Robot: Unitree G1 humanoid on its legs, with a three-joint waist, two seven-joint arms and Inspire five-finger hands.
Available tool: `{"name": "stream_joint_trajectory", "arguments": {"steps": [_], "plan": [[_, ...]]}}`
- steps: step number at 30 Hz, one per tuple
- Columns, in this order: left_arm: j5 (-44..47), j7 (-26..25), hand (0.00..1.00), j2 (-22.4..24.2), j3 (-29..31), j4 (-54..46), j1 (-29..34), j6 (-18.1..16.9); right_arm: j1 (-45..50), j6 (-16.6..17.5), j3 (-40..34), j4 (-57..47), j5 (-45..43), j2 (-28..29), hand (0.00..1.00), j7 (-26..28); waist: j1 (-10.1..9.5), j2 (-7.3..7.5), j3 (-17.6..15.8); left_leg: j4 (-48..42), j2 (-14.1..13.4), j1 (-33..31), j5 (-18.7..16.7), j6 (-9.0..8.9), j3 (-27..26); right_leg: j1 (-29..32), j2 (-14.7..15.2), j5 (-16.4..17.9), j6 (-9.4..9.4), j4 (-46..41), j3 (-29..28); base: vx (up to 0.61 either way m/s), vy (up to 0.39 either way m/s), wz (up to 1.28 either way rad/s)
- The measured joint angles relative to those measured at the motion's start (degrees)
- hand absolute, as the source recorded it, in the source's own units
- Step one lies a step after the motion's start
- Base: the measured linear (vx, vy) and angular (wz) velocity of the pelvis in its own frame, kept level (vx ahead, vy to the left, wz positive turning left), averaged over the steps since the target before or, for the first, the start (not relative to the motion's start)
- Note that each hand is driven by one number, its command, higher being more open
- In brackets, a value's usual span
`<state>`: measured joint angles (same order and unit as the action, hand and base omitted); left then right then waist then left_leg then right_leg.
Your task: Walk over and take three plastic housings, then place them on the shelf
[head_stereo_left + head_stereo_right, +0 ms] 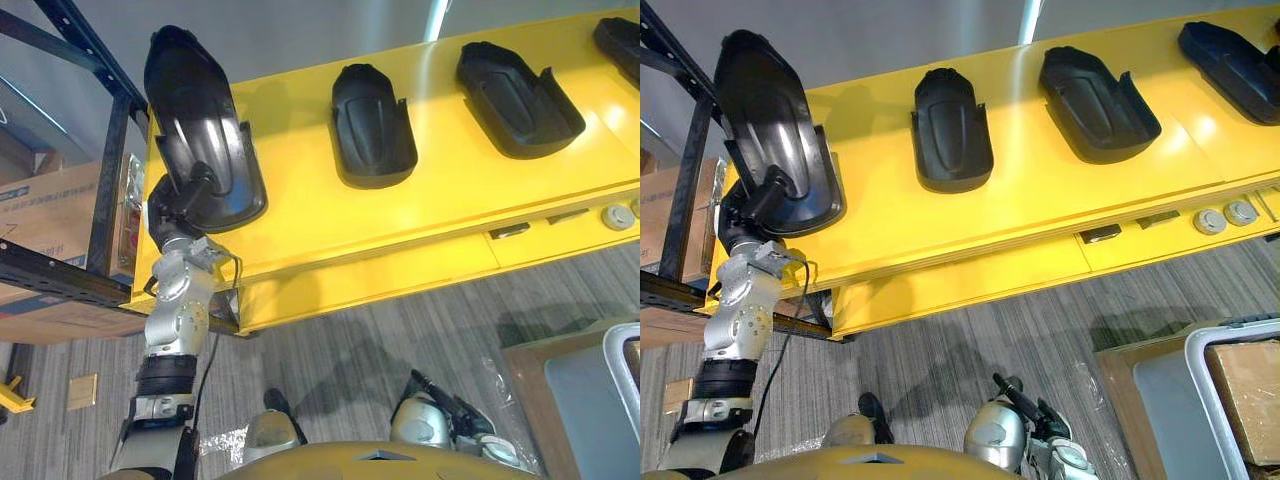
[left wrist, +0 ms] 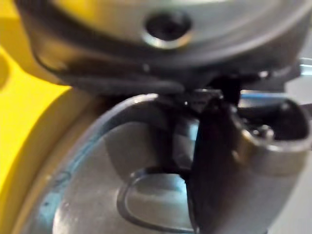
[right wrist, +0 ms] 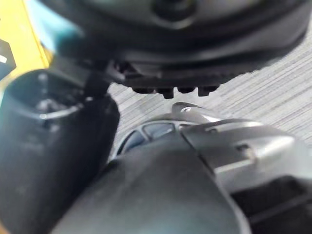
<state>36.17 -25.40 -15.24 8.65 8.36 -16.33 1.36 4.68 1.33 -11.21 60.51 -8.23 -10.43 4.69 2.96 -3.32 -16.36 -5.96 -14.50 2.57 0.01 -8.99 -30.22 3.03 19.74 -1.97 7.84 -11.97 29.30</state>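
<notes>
Clamped by the left hand (image 1: pixel 183 203) at the bench's (image 1: pixel 430 215) left edge, the tilted housing (image 1: pixel 195 110) could be dropped if the grip slackens.

left hand (image 1: pixel 752 208) gripping a black housing (image 1: pixel 770 120)
its fingers curl on the housing's near edge at the left end of a yellow surface (image 1: pixel 1020 200); three other housings (image 1: pixel 952 130) (image 1: pixel 1098 92) (image 1: pixel 1232 55) lie spaced along it, open side up.
</notes>
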Motion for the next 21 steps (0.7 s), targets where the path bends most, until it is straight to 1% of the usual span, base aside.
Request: {"name": "stream_joint_trajectory", "arguments": {"steps": [2, 4, 6, 8, 9, 13, 15, 16, 18, 19, 21], "plan": [[0.15, 0.20, 0.00, -0.67, 0.59, 0.91, -0.10, 0.09, 0.01, -0.18, -0.01, -0.13, 0.01, 0.00, 1.00, 0.03, 0.44, 0.01, -0.05, 0.01, -0.04, 0.14, 0.00, 0.00, -0.20, 0.00, -0.05, -0.01, 0.00, 0.04, -0.21, -0.05, -0.001, -0.05], [0.21, 0.68, 0.00, -1.04, 1.07, 1.92, -0.21, 0.18, 0.05, -0.93, -0.01, -0.08, 0.01, -0.01, 1.00, 0.03, 0.35, 0.07, -0.09, 0.14, -0.06, 0.87, -0.04, -0.05, -0.87, -0.05, -0.17, -0.03, 0.02, 0.04, -0.85, -0.03, 0.001, -0.14], [0.20, 1.16, 0.00, -1.07, 1.48, 2.66, -0.46, 0.34, 0.12, -0.96, -0.05, -0.09, 0.02, -0.01, 1.00, 0.02, 0.39, 0.04, -0.07, 0.08, -0.07, 1.05, -0.15, -0.09, -1.02, -0.11, -0.20, -0.07, 0.05, 0.07, -1.09, -0.04, 0.002, -0.08], [0.22, 2.09, 0.00, -1.30, 1.86, 3.60, -1.38, 1.31, 0.14, -0.99, -0.08, -0.10, 0.03, -0.01, 1.00, 0.04, 0.33, 0.03, -0.08, 0.10, -0.07, 1.04, -0.15, -0.09, -1.02, -0.16, -0.21, -0.18, 0.16, 0.18, -1.08, -0.04, -0.001, 0.00], [0.29, 2.55, 1.00, -1.59, 1.89, 4.13, -1.46, 1.59, 0.14, -0.98, -0.17, -0.11, 0.04, -0.01, 1.00, 0.04, 0.35, 0.03, -0.07, 0.11, -0.07, 1.10, -0.15, -0.09, -1.02, -0.25, -0.22, -0.24, 0.20, 0.27, -1.07, -0.03, 0.000, 0.00], [1.71, 3.94, 1.00, -3.07, 1.84, 5.18, -1.66, 3.02, 0.13, -1.02, -0.55, -0.10, 0.04, 0.00, 1.00, 0.05, 0.37, -0.17, 0.01, 0.31, -0.07, 1.58, -0.15, -0.10, -1.26, -1.07, -0.55, -0.96, 0.32, 1.54, -1.03, 0.00, 0.001, -0.01], [1.74, 4.44, 1.00, -3.20, 1.84, 6.03, -1.66, 3.06, 0.26, -1.15, -0.57, -0.11, 0.04, -0.01, 1.00, 0.05, 0.35, -0.05, 0.02, 0.40, -0.11, 2.06, -0.23, -0.22, -1.49, -1.66, -0.83, -1.26, 0.35, 2.26, -1.11, -0.02, 0.005, -0.05], [1.79, 4.65, 1.00, -3.30, 1.82, 6.29, -1.81, 3.06, 0.20, -1.16, -0.55, -0.14, 0.04, -0.01, 1.00, 0.06, 0.36, -0.30, 0.12, 0.41, -0.11, 2.01, -0.24, -0.23, -1.52, -1.65, -0.83, -1.37, 0.38, 2.40, -1.11, -0.03, 0.001, -0.03], [1.84, 4.83, 1.00, -3.40, 1.79, 6.83, -1.87, 3.06, 0.22, -1.27, -0.57, -0.13, 0.04, -0.02, 1.00, 0.11, 0.39, -0.04, -0.03, 0.43, -0.11, 2.01, -0.24, -0.24, -1.62, -1.73, -0.95, -1.64, 0.38, 2.84, -1.13, -0.02, 0.000, -0.01], [1.90, 4.84, 1.00, -3.45, 1.76, 6.95, -1.87, 3.14, 0.22, -1.38, -0.57, -0.14, 0.04, -0.05, 1.00, 0.10, 0.41, -0.49, 0.24, 0.47, -0.08, 2.00, -0.24, -0.23, -1.71, -1.79, -1.00, -1.86, 0.45, 3.18, -1.14, 0.00, 0.000, 0.00], [1.95, 5.07, 1.00, -3.46, 1.70, 7.30, -1.98, 3.24, 0.23, -1.92, -0.55, -0.13, 0.04, -0.04, 1.00, 0.18, 0.40, -0.33, 0.15, 0.51, -0.05, 2.01, -0.24, -0.24, -1.72, -1.81, -0.99, -1.90, 0.46, 3.19, -1.13, 0.00, 0.000, 0.00]]}}
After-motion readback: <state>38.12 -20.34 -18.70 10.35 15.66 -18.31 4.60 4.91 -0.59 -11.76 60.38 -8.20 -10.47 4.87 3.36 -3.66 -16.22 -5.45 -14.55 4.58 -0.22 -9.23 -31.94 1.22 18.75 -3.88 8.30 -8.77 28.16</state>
